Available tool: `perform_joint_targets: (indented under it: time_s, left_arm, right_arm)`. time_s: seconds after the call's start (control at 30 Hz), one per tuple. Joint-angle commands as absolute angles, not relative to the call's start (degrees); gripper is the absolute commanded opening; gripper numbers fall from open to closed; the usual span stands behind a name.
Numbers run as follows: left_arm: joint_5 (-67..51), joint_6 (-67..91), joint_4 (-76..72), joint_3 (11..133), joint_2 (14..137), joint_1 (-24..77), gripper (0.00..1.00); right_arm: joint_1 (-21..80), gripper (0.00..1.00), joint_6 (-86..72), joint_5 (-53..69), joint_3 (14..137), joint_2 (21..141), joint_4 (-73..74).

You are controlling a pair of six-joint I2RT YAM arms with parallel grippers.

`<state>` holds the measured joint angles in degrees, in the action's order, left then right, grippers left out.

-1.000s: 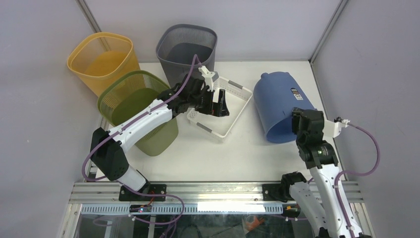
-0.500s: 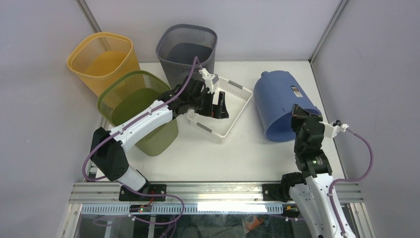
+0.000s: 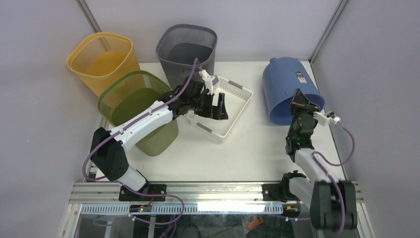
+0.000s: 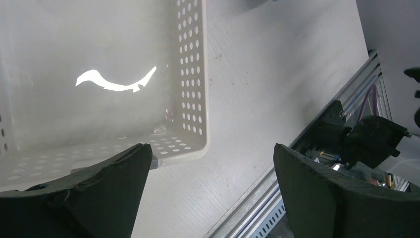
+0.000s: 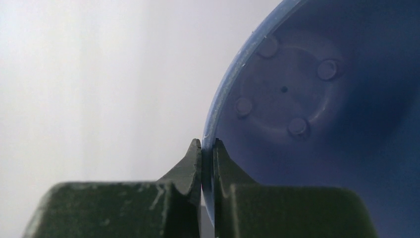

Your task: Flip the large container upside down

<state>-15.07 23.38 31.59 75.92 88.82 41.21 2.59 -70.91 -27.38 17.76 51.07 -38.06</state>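
1. Large container, the blue one, is sitting tilted at the far right of the table, with its mouth facing the arms and its base pointing toward the back wall.
2. Right gripper is pinching the container's rim, jaws closed on the thin wall.
3. Left gripper is hovering wide open over the white basket, holding nothing.
4. Flipping is looking roughly half done. The mouth is not yet facing down, and whether the rim is touching the table is hard to tell.
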Motion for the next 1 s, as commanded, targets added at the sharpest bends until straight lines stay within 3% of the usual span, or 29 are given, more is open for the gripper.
perform_joint_targets:
  time_s: [0.0,0.07,0.17,0.7,0.97]
  left_arm:
    - [-16.4,24.5,29.5,75.5,86.7,41.3,0.99]
    - [-16.4,24.6,29.5,75.2,86.6,41.3,0.99]
    - [-16.1,24.7,29.5,74.7,86.3,41.3,0.99]
    - [-16.7,24.6,29.5,76.7,88.4,41.4,0.99]
    - [-17.4,23.1,31.8,87.7,91.3,41.2,0.99]
  right_arm:
    - [-2.8,0.00,-79.2,-18.8,19.5,69.6,-76.2]
    - [-4.8,0.00,-82.5,-14.3,22.4,81.3,-92.4]
    - [-6.6,0.00,-86.7,-7.2,27.7,88.5,-94.0]
    - [-10.0,0.00,-84.5,3.9,18.8,81.5,-94.1]
    - [-14.4,0.00,-86.4,8.7,15.8,77.9,-94.0]
